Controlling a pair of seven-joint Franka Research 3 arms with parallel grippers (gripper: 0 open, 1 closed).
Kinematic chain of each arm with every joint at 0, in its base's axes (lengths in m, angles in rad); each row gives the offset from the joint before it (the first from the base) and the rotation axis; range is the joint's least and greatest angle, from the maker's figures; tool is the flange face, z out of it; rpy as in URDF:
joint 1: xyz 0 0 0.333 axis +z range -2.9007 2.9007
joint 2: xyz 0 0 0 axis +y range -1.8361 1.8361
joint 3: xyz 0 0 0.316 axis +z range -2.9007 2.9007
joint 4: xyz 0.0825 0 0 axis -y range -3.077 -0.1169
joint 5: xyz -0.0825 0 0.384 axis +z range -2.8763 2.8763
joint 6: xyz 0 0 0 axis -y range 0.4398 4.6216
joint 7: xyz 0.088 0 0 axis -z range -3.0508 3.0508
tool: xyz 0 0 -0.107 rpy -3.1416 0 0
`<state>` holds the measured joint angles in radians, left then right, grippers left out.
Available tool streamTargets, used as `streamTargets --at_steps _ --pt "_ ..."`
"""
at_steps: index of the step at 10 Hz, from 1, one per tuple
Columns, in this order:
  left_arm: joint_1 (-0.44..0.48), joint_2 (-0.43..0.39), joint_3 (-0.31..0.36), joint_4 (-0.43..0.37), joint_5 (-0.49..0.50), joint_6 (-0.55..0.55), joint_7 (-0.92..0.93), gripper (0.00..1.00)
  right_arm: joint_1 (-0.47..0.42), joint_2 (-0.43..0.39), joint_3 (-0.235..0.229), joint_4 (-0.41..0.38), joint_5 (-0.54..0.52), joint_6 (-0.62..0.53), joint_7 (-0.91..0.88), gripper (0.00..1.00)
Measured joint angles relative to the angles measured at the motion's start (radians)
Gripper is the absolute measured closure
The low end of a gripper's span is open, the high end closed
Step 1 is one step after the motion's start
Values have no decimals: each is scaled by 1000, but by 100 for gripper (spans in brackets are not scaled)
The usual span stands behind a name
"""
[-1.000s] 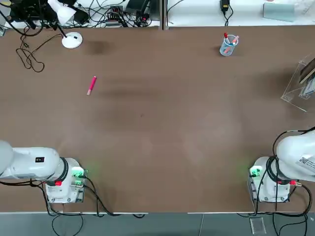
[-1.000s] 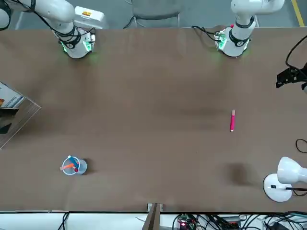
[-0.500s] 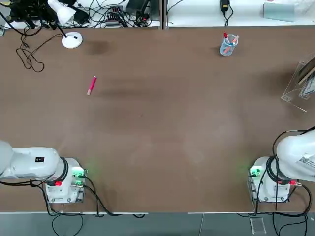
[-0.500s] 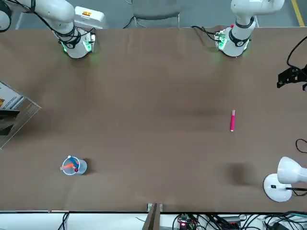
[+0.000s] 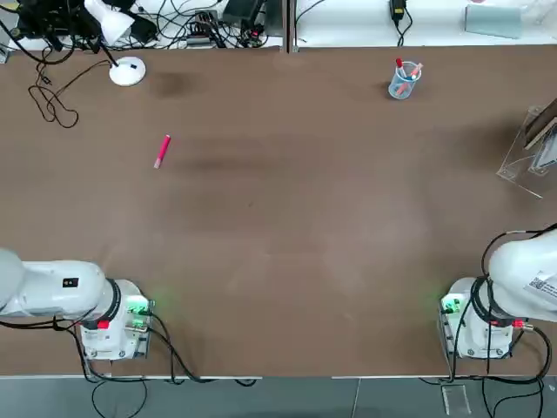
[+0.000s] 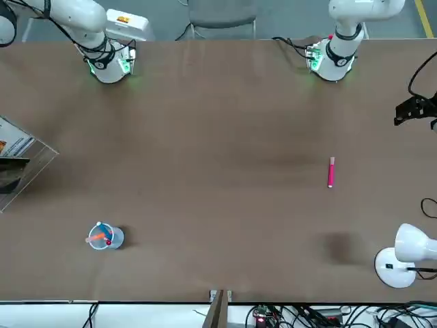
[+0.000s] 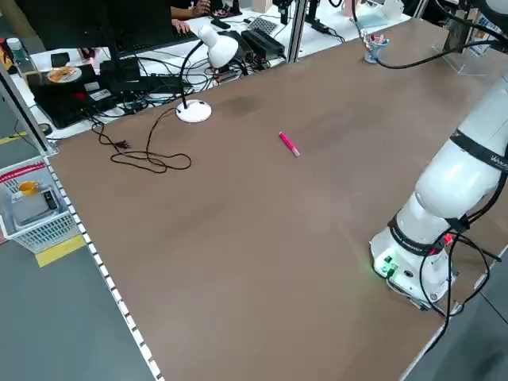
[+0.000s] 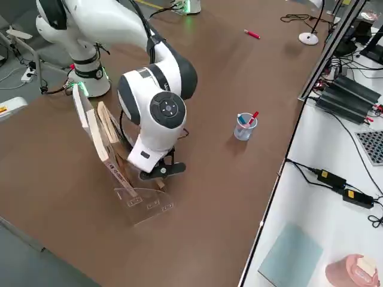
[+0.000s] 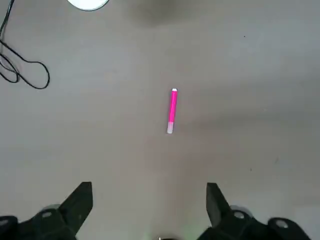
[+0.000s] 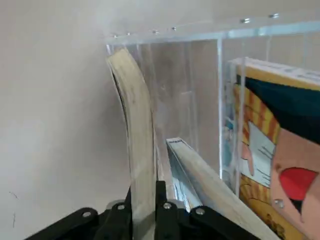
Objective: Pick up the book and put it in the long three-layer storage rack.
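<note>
My right gripper (image 10: 143,196) is shut on the book (image 10: 136,130), seen edge-on as a thin pale strip rising from between the fingers. The book stands inside the clear storage rack (image 10: 200,75), next to a slanted thin book and a brightly coloured book (image 10: 272,145). In the right side view the right arm's wrist hangs over the rack (image 8: 143,200), where thin books lean. The rack sits at the table's far right edge (image 5: 529,148). My left gripper (image 9: 149,200) is open and hangs high over the table, with nothing between its fingers.
A pink pen (image 5: 162,151) lies on the left half of the table. A clear pen cup (image 5: 404,80) stands at the back right, and a white desk lamp (image 5: 127,71) with a looped cable at the back left. Both arm bases stand at the near edge.
The dark book edge showing at the rack has shifted slightly in the top and front views. The left arm has not moved.
</note>
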<state>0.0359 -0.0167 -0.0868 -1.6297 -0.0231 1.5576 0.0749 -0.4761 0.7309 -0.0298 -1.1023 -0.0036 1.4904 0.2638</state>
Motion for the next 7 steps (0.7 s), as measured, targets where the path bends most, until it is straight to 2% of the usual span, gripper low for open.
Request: streamTargets --at_steps 7 --pt "0 0 0 0 0 0 0 0 8 7 -4 0 -4 26 0 84"
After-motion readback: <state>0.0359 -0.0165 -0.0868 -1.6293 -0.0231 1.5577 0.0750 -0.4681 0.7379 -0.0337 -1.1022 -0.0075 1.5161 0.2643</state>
